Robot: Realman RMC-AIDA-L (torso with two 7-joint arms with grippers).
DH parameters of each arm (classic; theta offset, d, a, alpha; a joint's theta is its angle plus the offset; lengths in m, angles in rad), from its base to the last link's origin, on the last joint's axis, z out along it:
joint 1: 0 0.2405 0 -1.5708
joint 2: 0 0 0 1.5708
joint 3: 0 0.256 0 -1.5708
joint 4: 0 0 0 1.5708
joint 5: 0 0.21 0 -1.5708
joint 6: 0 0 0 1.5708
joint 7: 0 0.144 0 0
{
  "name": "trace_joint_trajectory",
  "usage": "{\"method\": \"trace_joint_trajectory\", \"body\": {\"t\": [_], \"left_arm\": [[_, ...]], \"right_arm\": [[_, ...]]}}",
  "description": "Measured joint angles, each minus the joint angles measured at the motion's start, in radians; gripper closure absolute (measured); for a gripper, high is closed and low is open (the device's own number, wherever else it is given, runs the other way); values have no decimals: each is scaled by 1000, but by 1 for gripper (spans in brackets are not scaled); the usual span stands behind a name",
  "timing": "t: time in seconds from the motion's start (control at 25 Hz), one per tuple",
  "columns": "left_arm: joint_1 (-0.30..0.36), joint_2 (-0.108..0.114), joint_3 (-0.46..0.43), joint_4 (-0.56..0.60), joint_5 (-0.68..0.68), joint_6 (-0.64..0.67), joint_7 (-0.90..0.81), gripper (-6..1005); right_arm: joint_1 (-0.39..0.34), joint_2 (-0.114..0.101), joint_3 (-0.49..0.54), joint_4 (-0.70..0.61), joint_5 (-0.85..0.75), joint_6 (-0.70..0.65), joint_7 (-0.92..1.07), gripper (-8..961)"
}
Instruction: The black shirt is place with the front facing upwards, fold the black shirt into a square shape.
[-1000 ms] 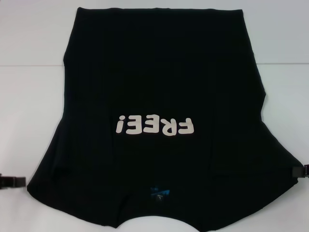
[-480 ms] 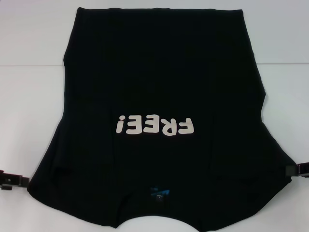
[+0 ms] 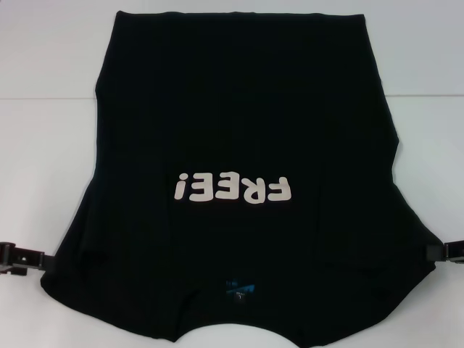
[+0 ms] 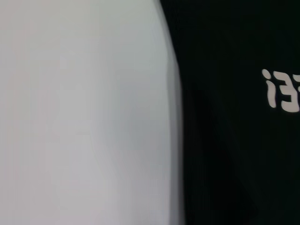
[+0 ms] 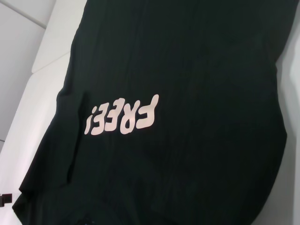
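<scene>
Black shirt (image 3: 239,130) between the right gripper's fingers

Black shirt (image 3: 239,130) is spread flat on the white table (image 3: 43,145), front up, with the white "FREE!" print (image 3: 233,188) reading upside down from here and the small blue neck label (image 3: 238,287) near the bottom edge. Left gripper (image 3: 32,255) sits right at the left sleeve tip, right gripper (image 3: 437,251) at the right sleeve tip.
</scene>
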Motion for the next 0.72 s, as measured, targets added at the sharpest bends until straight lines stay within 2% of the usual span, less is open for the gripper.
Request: {"method": "trace_joint_trajectory", "body": {"t": [0.72], "left_arm": [[-10, -3, 58, -44, 2, -29, -6, 356]], "right_arm": [[15, 2, 0, 0, 2, 15, 6, 933]]}}
